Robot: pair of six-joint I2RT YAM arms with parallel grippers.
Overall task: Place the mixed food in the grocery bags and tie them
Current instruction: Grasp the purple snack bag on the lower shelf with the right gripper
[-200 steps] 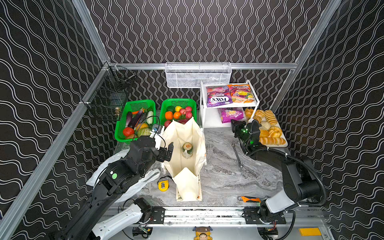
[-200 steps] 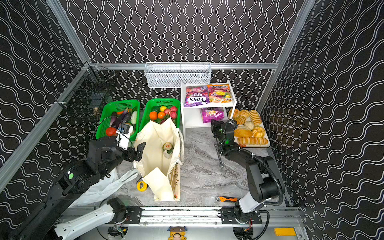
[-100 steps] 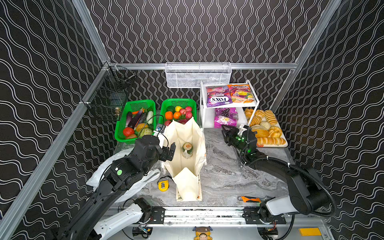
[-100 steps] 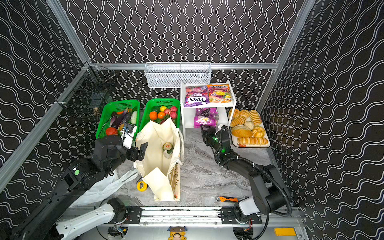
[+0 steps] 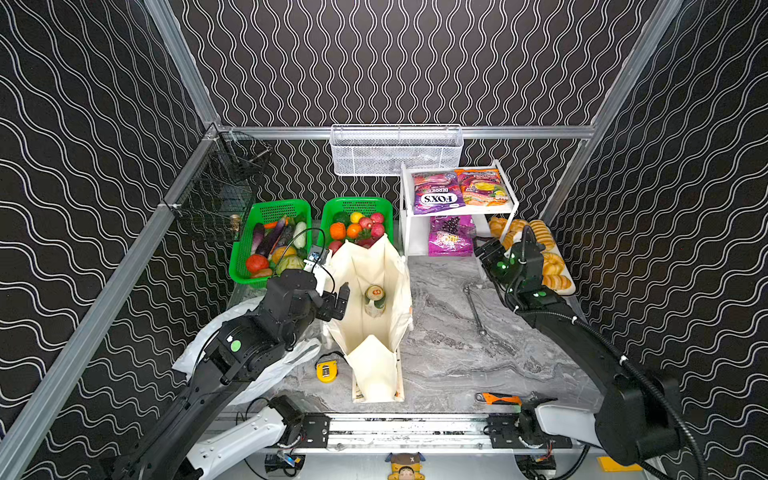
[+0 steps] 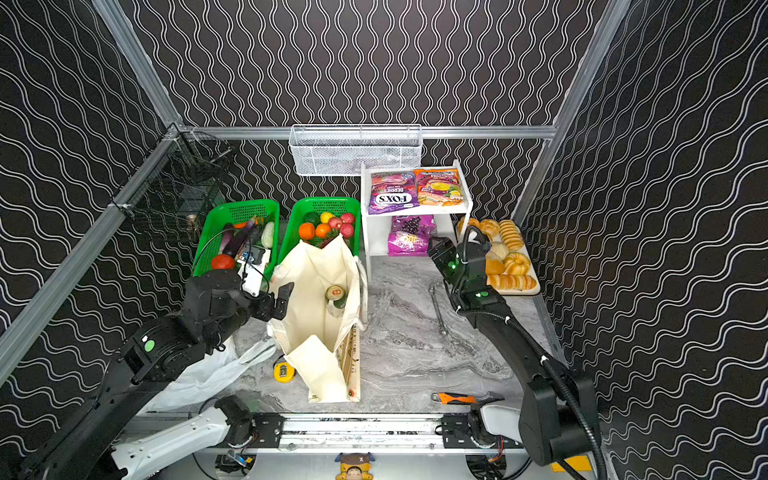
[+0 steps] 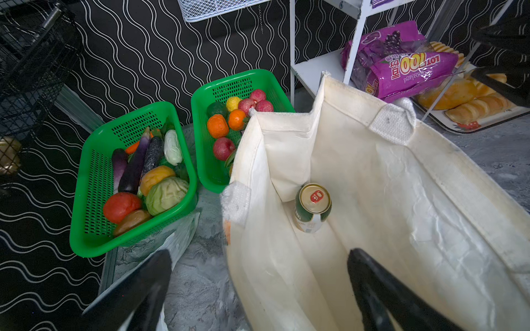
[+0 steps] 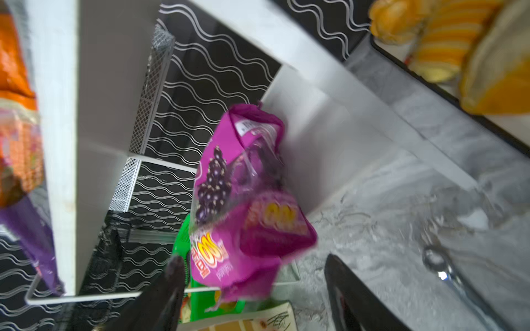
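Shifted slightly leftward, the purple packet [image 5: 451, 236] is leaning on the lower shelf [image 7: 318, 68] at the counter's back edge; the right gripper [image 8: 252, 259], shut before, is spreading open facing it. Pinching its slick film may be inviting a slip. Left gripper [image 7: 259, 255] is hovering open astride the tote's [image 5: 372, 365] rim.

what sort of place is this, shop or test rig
Likely a robot test cell staged as a grocery: patterned walls on aluminium framing, green baskets of toy produce, a white shelf of snack packets.
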